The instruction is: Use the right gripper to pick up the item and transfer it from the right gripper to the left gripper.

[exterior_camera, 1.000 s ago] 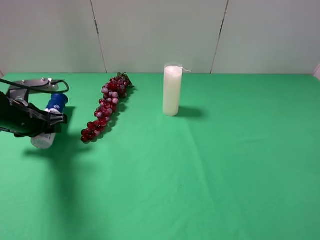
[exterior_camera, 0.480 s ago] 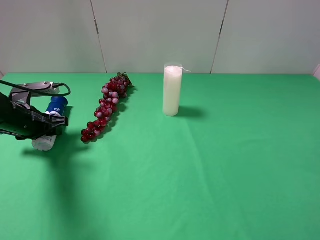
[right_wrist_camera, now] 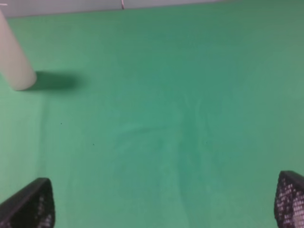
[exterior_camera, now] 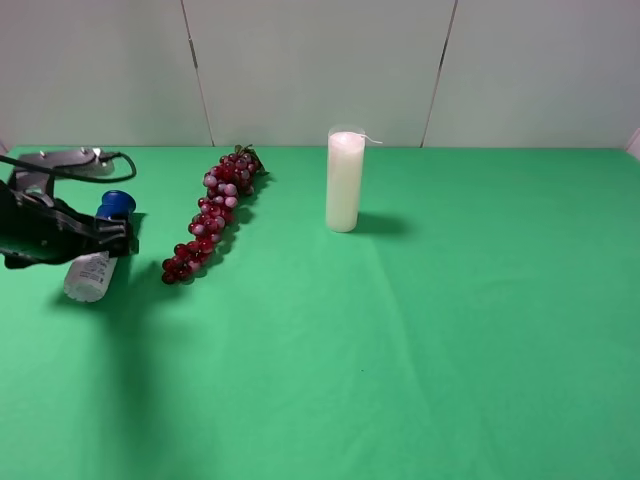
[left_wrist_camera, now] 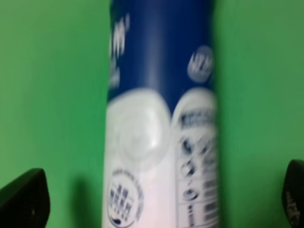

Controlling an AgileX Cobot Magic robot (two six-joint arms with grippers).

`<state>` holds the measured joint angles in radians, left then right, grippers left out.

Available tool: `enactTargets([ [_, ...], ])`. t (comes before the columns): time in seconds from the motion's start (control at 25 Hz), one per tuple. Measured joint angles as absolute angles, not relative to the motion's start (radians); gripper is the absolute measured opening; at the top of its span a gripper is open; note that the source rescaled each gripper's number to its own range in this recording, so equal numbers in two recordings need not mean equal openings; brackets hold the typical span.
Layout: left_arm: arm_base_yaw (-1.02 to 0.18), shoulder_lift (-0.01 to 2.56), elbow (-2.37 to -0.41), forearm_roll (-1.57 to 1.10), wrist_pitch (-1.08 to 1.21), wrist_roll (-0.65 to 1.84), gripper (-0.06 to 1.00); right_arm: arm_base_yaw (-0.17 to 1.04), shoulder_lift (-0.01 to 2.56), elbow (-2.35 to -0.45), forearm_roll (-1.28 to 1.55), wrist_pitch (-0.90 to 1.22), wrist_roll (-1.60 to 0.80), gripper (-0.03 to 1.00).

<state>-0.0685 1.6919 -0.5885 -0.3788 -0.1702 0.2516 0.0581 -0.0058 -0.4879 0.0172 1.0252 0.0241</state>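
Note:
The item, a bottle (exterior_camera: pixel 93 262) with a dark blue cap and white lower body, lies on the green cloth at the far left, cap toward the back. My left gripper (exterior_camera: pixel 110 238) is over its middle. In the left wrist view the bottle (left_wrist_camera: pixel 159 118) fills the picture and the left gripper (left_wrist_camera: pixel 152 199) stands open, its black fingertips (left_wrist_camera: pixel 23 202) far out on either side and apart from the bottle. My right gripper (right_wrist_camera: pixel 164 199) is open and empty over bare cloth; it is out of the exterior high view.
A bunch of red grapes (exterior_camera: pixel 213 215) lies just right of the bottle. A tall white candle (exterior_camera: pixel 344 182) stands at the back centre and also shows in the right wrist view (right_wrist_camera: pixel 14 61). A thick black cable (exterior_camera: pixel 70 170) loops behind the left arm.
The left arm has hardly moved, and its gripper has opened. The bottle has stayed nearly in place on the cloth.

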Motion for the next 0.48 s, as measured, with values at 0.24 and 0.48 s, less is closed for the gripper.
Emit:
enactTargets([
  [0.24, -0.069, 1.539, -0.590, -0.383, -0.105, 0.269, 1.00, 0.058, -0.006, -0.488, 0.017, 1.025, 0.024, 1.00],
  [0.48, -0.069, 1.322, -0.590, -0.383, 0.041, 0.300, 1.00, 0.058, -0.006, -0.488, 0.017, 1.025, 0.024, 1.00],
])
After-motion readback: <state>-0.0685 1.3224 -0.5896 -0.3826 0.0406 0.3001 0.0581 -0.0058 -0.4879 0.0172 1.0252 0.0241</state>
